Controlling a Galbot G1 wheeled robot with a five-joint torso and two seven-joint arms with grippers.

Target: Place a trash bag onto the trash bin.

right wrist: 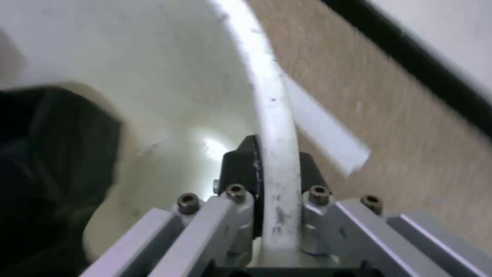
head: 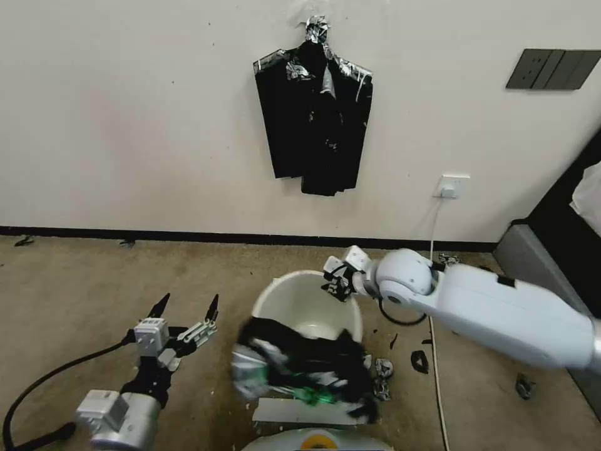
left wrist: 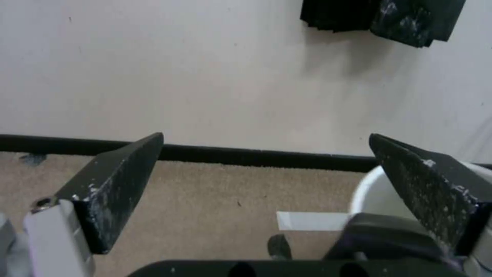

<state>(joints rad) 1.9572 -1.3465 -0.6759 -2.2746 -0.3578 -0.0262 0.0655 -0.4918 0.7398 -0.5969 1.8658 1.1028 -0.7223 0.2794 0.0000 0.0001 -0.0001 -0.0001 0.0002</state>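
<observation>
Right now, w/ right gripper (head: 339, 280) clamped on trash bin (head: 275, 300) rim, should turn the bin while left gripper (head: 186, 308) waits spread wide.

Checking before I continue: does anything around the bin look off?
Yes. The glossy black trash bag hangs bunched over the near rim of the cream-white round plastic bin, not opened around it. The right gripper is clamped on the far rim. Small black plastic scraps litter the carpet.
</observation>
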